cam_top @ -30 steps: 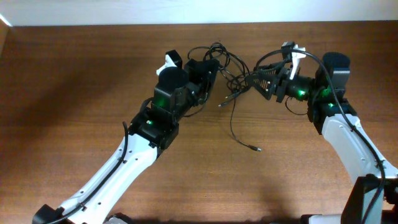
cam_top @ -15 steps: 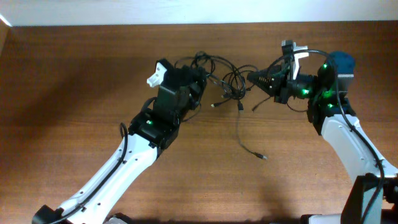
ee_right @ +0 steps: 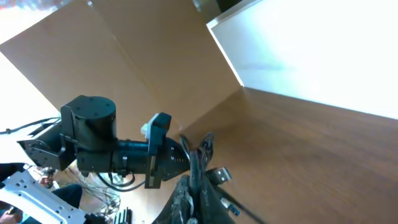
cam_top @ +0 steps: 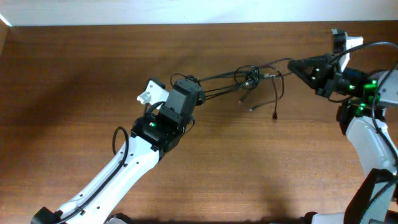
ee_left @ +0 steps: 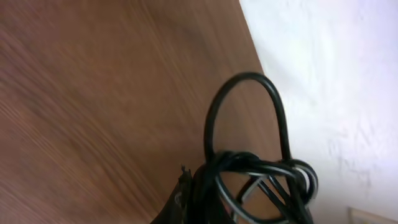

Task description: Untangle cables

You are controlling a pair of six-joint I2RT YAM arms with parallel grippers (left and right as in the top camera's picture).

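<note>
both tools are clenched on the cables (cam_top: 249,78) — these are drawn taut from the left tool (cam_top: 189,87) to the right tool (cam_top: 297,64), and are tangled nearer the right.

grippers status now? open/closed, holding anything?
left gripper: closed, gripping the cables at one end of the bundle.
right gripper: closed, gripping the cables at the other end.
</note>
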